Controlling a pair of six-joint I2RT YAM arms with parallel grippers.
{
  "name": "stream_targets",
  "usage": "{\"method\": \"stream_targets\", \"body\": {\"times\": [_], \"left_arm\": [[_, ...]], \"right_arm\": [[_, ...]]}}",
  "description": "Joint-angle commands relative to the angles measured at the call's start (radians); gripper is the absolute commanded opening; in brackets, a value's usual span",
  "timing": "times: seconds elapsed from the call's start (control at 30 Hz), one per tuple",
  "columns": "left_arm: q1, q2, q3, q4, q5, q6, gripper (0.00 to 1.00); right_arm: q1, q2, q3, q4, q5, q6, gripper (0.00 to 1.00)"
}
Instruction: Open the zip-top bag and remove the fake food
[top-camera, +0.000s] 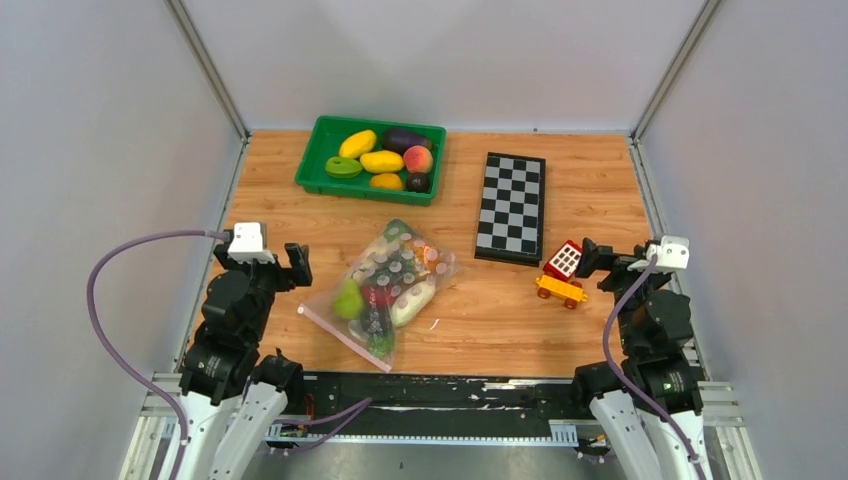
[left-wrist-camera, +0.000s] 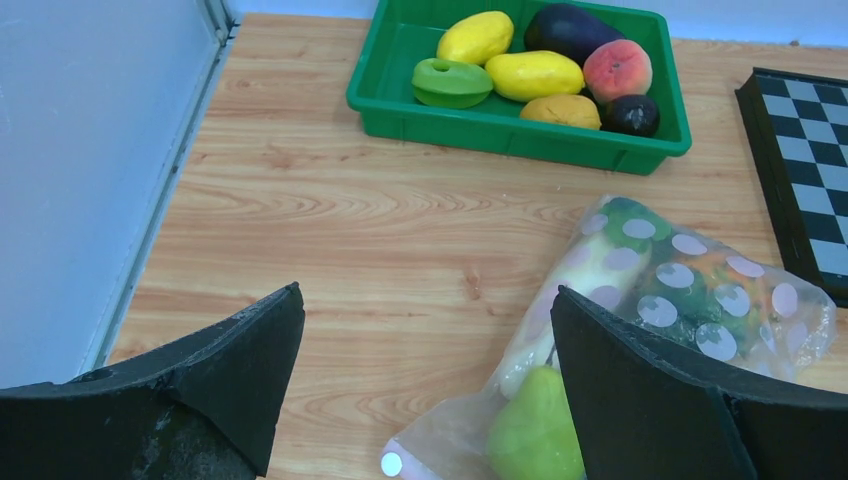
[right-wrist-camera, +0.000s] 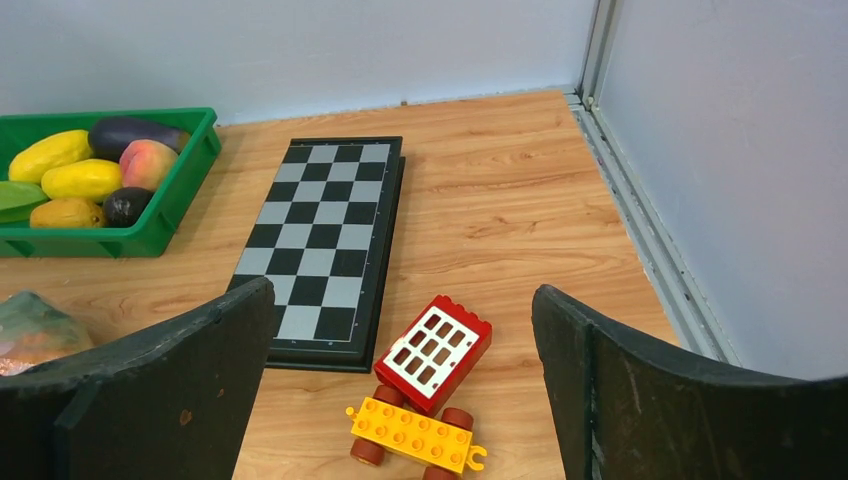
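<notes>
- Across the near-left middle of the table (top-camera: 500, 340) lies the zip-top bag (top-camera: 395, 262). It is flat, and its pink zip strip (top-camera: 345, 338) runs along the near end, apparently shut.
- Left jaws are spread wide and empty, hovering just beside the bag's near-left corner. Right jaws are equally spread and empty, well apart from the bag, over the toy car (top-camera: 562, 272).
- Fake food (top-camera: 412, 300) sits wholly inside, with a dark green vegetable (left-wrist-camera: 535, 435) nearest the strip.
- Judged step: the approach, with nothing gripped yet. The next move probably needs the 2 arms to pinch opposite lips of the strip and peel them apart.
</notes>
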Motion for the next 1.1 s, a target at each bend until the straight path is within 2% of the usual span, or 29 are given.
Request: {"method": "stream_targets", "body": {"times": [0.0, 0.33, 0.57, 0.73, 0.87, 1.07], "left_arm": [[-0.009, -0.018, 0.005, 0.019, -0.014, -0.009, 1.00], [-0.015, 0.015, 0.029, -0.024, 0.031, -0.105, 1.00], [-0.015, 0.155, 0.070, -0.131, 0.154, -0.235, 1.00], [-0.015, 0.284, 0.049, -0.138, 0.310, -0.302, 1.00], [-0.015, 0.373, 0.028, -0.131, 0.375, -0.319, 1.00], [-0.015, 0.428, -0.027, -0.047, 0.410, -0.353, 1.00]], "right_arm": [[-0.002, 0.031, 0.045, -0.023, -0.024, 0.051, 1.00], [-0.003, 0.258, 0.169, -0.229, -0.154, 0.211, 1.00], [-0.003, 0.413, 0.226, -0.226, -0.466, 0.274, 1.00], [-0.003, 0.415, 0.112, -0.073, -0.676, 0.337, 1.00], [-0.003, 0.381, -0.041, 0.158, -0.849, 0.442, 1.00], [0.070, 0.427, -0.219, 0.397, -0.846, 0.603, 1.00]]}}
